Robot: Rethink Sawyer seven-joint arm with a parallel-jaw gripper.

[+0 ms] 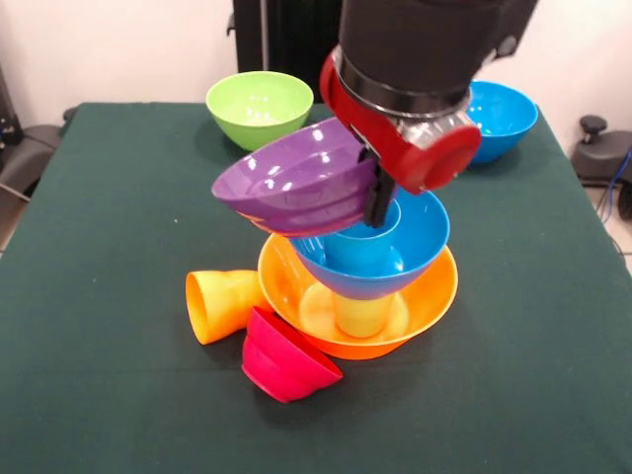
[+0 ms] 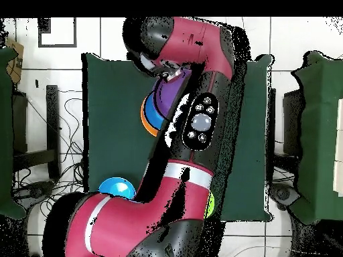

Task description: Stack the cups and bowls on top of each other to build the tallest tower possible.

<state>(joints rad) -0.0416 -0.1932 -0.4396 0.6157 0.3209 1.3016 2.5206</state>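
Note:
The tower stands mid-table in the front view. A big orange bowl (image 1: 434, 291) is lowest, with a yellow-green cup (image 1: 360, 316) standing in it. A blue bowl (image 1: 420, 237) sits on that cup and holds a blue cup (image 1: 360, 245). My gripper (image 1: 378, 197) is shut on the rim of the wide purple bowl (image 1: 291, 178). It holds the bowl tilted, just above and to the left of the blue bowl. An orange cup (image 1: 222, 304) lies on its side against the orange bowl. A small red bowl (image 1: 286, 357) lies tipped beside it. In the overhead view the arm hides most of the tower. Only the purple bowl (image 2: 171, 94), the blue bowl (image 2: 153, 114) and an edge of the orange bowl show.
A large green bowl (image 1: 259, 107) stands at the far side of the table, left of the arm. A second blue bowl (image 1: 504, 118) stands at the far right; it also shows in the overhead view (image 2: 117, 187). The table has a dark green cloth (image 1: 99, 247).

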